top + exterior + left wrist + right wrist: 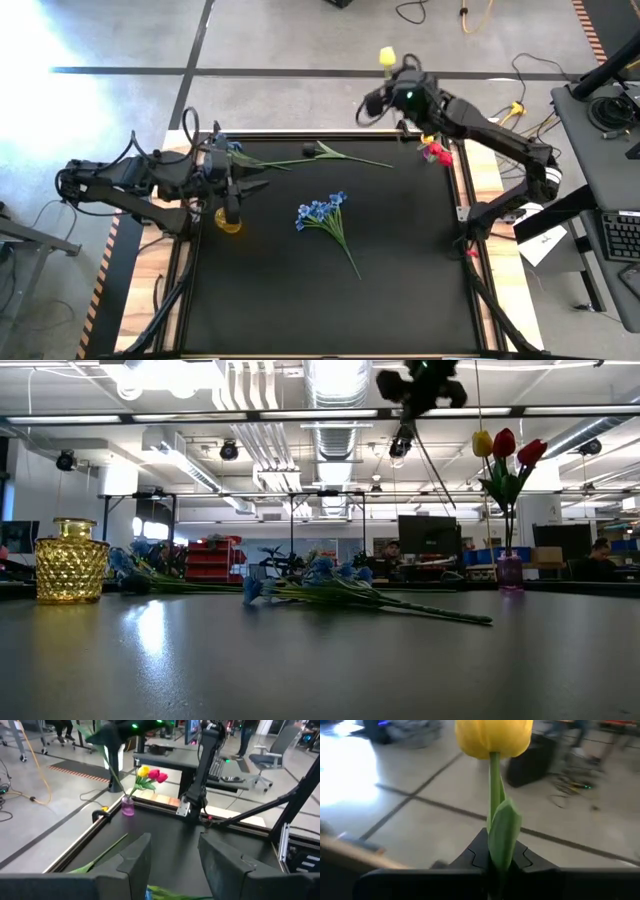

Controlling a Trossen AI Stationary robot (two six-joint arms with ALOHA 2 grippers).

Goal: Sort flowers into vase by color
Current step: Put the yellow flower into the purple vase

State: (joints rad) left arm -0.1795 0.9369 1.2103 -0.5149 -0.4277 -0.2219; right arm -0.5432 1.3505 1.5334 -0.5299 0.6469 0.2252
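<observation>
Upright, yellow tulip [493,737] stem pinched in right claw [496,861]

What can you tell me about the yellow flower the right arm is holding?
The yellow flower is an artificial tulip: a closed, rounded yellow bud on a thin green stem with one green leaf folded along it. The right gripper is shut on the stem just below the leaf, bud pointing away from the wrist. In the high view it is held beyond the table's far edge, over the floor.

Overhead looks straight down, low view level across; both share the table [400,290].
</observation>
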